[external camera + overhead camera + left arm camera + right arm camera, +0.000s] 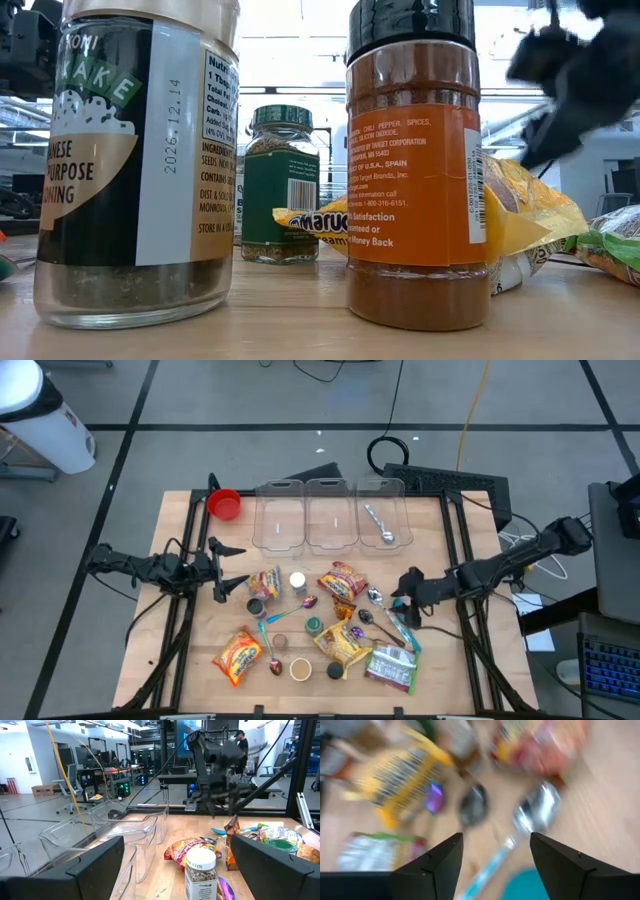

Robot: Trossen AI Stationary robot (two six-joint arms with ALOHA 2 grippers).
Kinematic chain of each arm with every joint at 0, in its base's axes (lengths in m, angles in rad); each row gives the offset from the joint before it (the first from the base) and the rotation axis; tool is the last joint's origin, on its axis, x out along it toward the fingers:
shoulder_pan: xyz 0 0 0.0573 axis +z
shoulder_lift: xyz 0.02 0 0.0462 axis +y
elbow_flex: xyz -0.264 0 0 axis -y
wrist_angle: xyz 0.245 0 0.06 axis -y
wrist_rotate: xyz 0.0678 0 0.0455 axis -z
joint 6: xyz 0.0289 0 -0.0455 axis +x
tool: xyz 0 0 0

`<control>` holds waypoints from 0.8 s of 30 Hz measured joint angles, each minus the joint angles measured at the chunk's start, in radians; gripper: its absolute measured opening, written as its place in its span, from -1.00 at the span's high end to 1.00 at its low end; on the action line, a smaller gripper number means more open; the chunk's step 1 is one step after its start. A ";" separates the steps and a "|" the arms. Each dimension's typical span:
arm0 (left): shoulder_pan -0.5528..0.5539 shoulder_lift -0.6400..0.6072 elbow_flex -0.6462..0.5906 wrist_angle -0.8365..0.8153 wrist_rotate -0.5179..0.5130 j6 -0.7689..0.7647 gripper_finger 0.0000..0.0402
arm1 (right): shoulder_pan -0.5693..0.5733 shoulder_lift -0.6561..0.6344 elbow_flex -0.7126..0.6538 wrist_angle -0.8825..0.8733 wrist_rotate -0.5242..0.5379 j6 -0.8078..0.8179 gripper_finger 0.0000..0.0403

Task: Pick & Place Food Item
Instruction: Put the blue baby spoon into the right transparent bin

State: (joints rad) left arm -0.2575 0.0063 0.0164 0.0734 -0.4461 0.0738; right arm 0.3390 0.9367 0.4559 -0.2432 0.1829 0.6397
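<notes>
The right gripper (403,603) hangs over the right side of the wooden surface (180,650), above some spoons (372,603). Its fingers are apart with nothing between them. The left gripper (222,568) waits at the left side of the surface, opened wide and empty. Food lies in the middle: noodle packets (342,582), spice jars (297,582) and a green bag (392,669). Three clear bins (279,516) sit in a row at the back. One bin holds a spoon (380,526). A red cup (225,505) stands beside them.
</notes>
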 joint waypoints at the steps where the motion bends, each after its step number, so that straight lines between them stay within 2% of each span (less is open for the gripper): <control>1: 0.000 0.000 0.000 0.000 0.000 0.000 -0.86 | -0.008 0.000 -0.028 0.000 0.000 0.025 -0.09; 6: 0.000 0.000 0.000 0.000 0.000 0.000 -0.86 | -0.027 0.000 -0.134 0.045 0.000 0.081 -0.09; 15: 0.000 0.000 0.000 0.000 0.000 0.000 -0.86 | -0.032 -0.002 -0.281 0.286 0.002 0.074 -0.01; 20: 0.000 0.000 0.000 0.001 0.000 0.000 -0.86 | -0.032 -0.002 -0.339 0.407 -0.008 0.074 0.13; 24: 0.000 0.000 0.000 0.001 0.000 0.000 -0.86 | -0.032 -0.001 -0.345 0.408 -0.010 0.059 0.31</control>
State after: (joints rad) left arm -0.2576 0.0063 0.0162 0.0742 -0.4461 0.0738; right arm 0.3069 0.9354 0.1112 0.1649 0.1729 0.6985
